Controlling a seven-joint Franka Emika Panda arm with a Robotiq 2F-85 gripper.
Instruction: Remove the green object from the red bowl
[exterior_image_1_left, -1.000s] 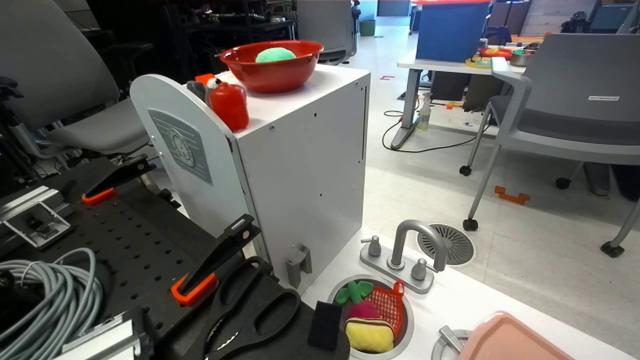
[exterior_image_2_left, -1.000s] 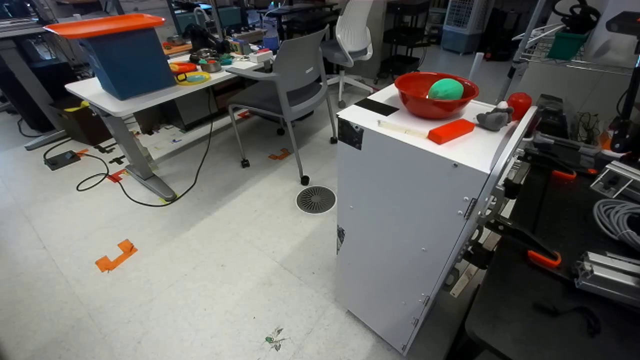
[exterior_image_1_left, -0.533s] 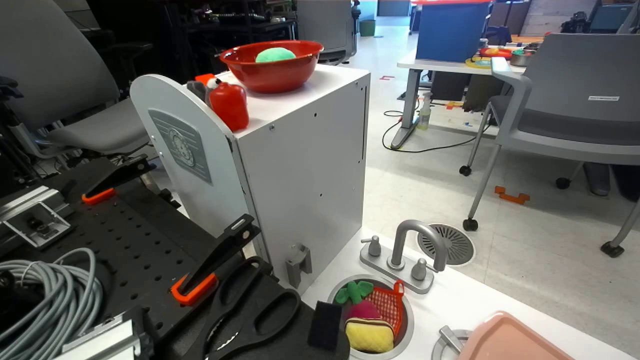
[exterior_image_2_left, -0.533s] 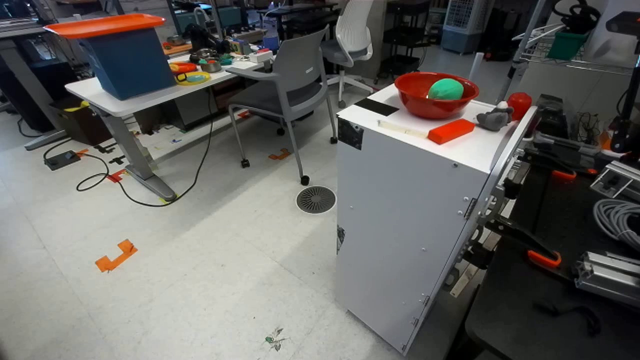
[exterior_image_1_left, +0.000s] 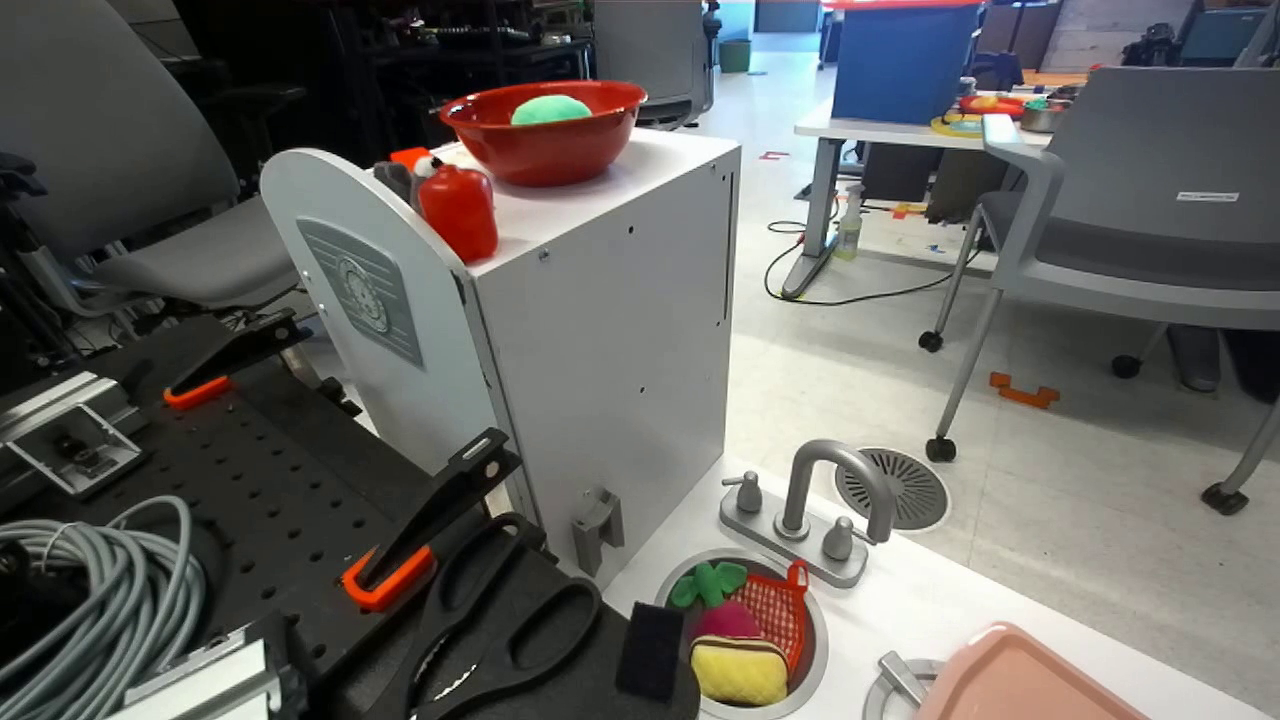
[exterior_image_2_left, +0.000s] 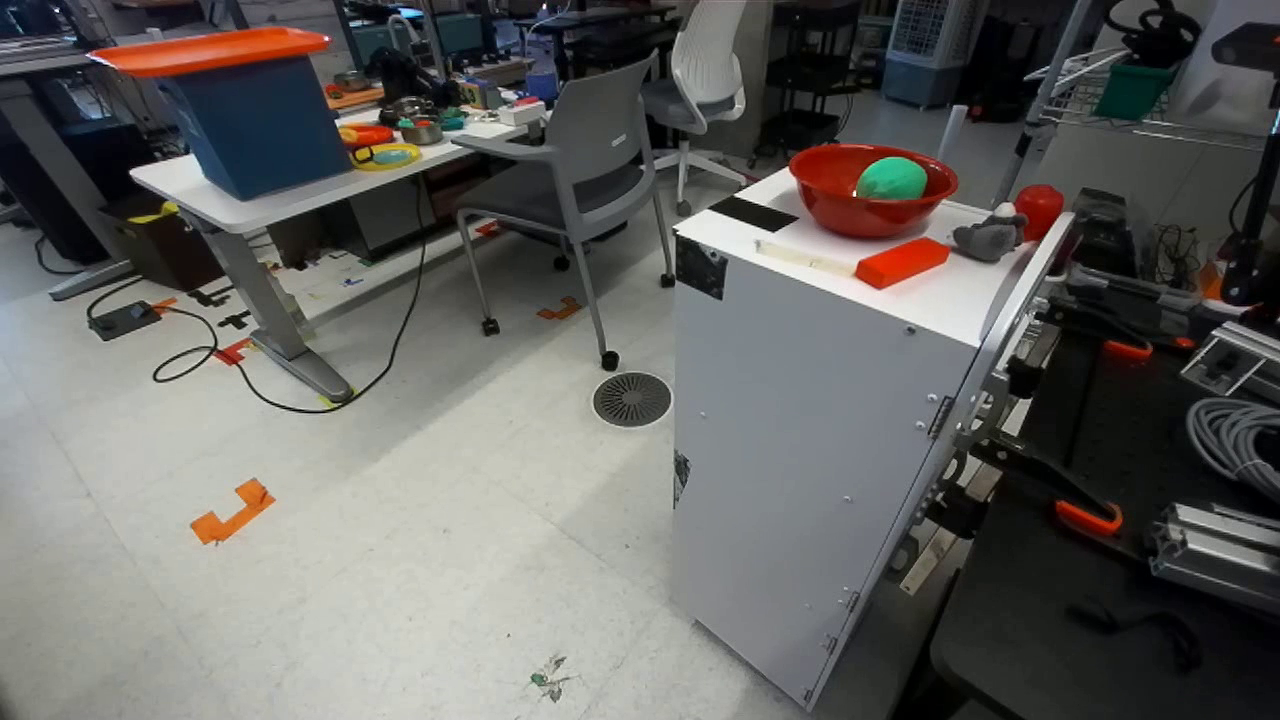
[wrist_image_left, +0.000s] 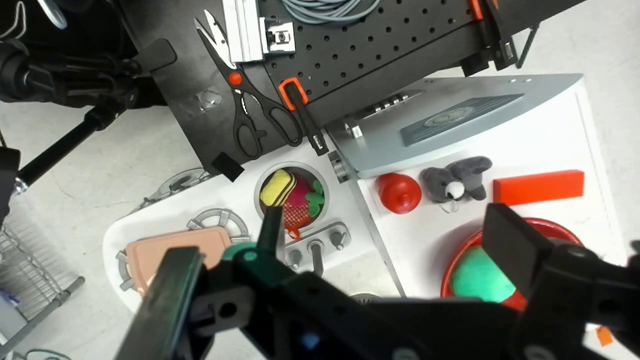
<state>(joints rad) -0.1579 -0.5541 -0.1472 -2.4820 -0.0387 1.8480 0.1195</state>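
Green object (exterior_image_2_left: 893, 179): it is resting inside the red bowl (exterior_image_2_left: 850, 217), its round top peeking over the near rim.
Feel: you will probably be lifting something light and a bit squishy, maybe slipping away if you are pinching only the top.
Best hold: you should be aiming for its fat middle from above, minding the bowl's wall close by.
Your hand (wrist_image_left: 392, 232): its fingers are standing wide apart, holding nothing; in the wrist view one is hiding part of the green object.
White box (exterior_image_2_left: 800, 430): its flat top is carrying the bowl, a red block (exterior_image_2_left: 903, 262) and a gray furry toy (exterior_image_2_left: 985, 240).
Room: a gray chair (exterior_image_2_left: 605, 125) is standing apart from the box on the pale floor (exterior_image_2_left: 450, 560).
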